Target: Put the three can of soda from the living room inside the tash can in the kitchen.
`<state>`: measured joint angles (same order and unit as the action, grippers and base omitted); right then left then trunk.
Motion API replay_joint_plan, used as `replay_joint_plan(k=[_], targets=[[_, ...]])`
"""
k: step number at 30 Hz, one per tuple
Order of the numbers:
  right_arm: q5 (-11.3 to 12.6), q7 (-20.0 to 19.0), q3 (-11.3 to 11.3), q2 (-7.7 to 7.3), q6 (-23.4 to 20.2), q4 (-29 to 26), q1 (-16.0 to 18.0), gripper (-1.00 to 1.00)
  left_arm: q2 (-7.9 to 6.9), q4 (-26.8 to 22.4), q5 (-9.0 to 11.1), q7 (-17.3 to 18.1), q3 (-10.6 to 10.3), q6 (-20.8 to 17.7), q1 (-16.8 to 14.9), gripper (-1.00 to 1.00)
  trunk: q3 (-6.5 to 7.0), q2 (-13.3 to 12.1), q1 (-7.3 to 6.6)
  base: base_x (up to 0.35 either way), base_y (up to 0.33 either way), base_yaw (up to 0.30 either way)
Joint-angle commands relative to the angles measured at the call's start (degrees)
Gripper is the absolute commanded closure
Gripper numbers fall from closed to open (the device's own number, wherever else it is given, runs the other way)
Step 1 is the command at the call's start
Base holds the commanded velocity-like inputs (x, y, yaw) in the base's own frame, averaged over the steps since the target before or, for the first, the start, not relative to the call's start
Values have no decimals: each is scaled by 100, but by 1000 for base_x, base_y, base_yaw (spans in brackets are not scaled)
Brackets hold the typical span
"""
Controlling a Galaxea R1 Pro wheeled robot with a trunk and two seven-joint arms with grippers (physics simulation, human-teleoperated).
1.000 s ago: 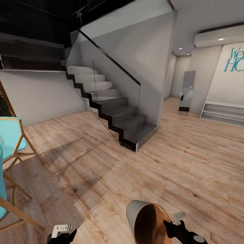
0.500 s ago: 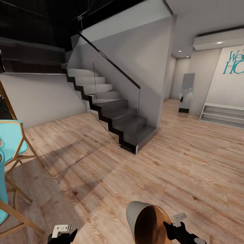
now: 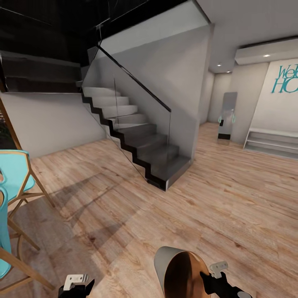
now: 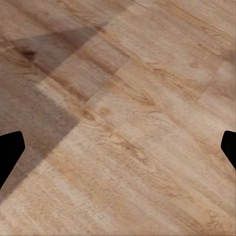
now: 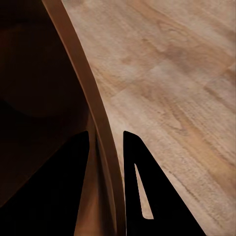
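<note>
We carry the tash can over a wood floor near a staircase.

From the head, we see the bucket tilted at our right end effector, a teal chair at left; the left end effector is barely visible. At the left wrist, its fingers stand wide apart over bare floor. At the right wrist, the fingers pinch the can's rim, apparently one either side.

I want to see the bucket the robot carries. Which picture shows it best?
The head view: there you see the trash can, grey outside and coppery inside, held by the right hand. The right wrist view gives just its rim, up close, between the fingers.
</note>
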<state>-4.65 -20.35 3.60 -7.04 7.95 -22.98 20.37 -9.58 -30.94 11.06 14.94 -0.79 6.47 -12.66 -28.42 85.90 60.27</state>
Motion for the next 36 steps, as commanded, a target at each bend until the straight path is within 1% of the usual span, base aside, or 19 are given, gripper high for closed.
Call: replay_joint_plan(k=[1,13,17,22,30,33,34,36], targets=[[43,-48,20,1,-3,-11,3,100,0,1,-1,0,0,-2,0,-100,19,-41,-23,0,0,0],[43,-48,24,1,-4,-14,2,100,0,1,2,0,-1,3,0,-100,235,-523,-286,0,0,0],[43,-45,26,7,-4,-14,2,100,0,1,2,0,0,31,0,-100,235,-523,-286,0,0,0],[43,-40,27,9,-4,-14,2,100,0,1,2,0,0,218,0,-100,235,-523,-286,0,0,0],[48,-36,30,10,-4,-11,2,100,0,1,5,-7,0,280,0,-100,235,-523,-286,0,0,-14],[52,-35,84,10,-9,-8,2,100,0,1,7,-8,0,283,0,-100,235,-523,-286,0,0,-155],[52,-37,188,10,-11,-8,2,100,0,1,9,-8,0,284,0,-100,236,-523,-286,0,0,-211],[52,-38,277,10,-12,-7,2,100,0,1,10,-9,0,284,0,-100,238,-523,-286,0,0,-224]])
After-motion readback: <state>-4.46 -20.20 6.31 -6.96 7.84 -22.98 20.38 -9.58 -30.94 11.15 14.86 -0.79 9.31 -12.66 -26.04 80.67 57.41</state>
